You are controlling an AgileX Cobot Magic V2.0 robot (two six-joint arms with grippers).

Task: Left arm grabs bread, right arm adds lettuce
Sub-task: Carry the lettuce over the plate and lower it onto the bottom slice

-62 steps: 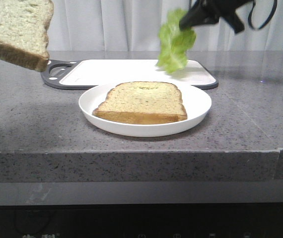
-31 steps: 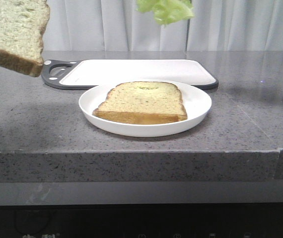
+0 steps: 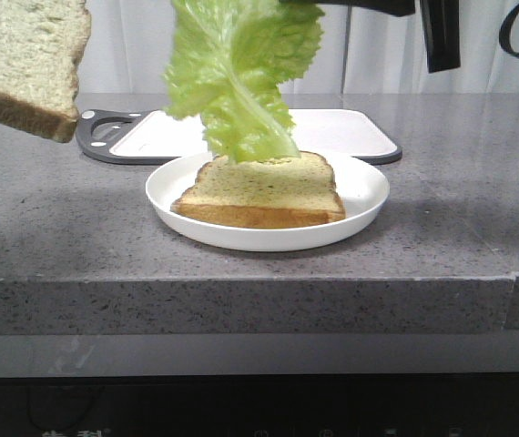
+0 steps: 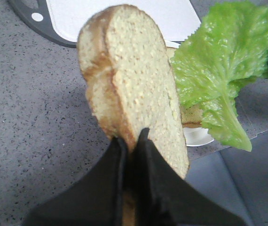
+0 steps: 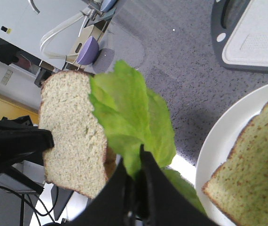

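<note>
My left gripper (image 4: 131, 136) is shut on the crust edge of the bread (image 4: 134, 80), a thick tan slice held in the air at the upper left of the front view (image 3: 23, 64), clear of the counter. My right gripper (image 5: 135, 157) is shut on the leafy edge of the green ruffled lettuce (image 5: 129, 117). The lettuce (image 3: 237, 73) hangs down over the plate. Its lower tip is at the back edge of a second slice (image 3: 264, 187) lying there; I cannot tell whether they touch. Only dark parts of the right arm (image 3: 360, 7) show at the top.
The white plate (image 3: 164, 196) stands mid-counter near the front edge. A white cutting board with a dark rim (image 3: 351, 132) lies behind it. A white curtain hangs behind the counter. The held bread and the lettuce are close together in the right wrist view.
The lettuce went up out of the top of the view, then came down and to the left, and now hangs over the slice on the plate. The held bread has barely moved.
</note>
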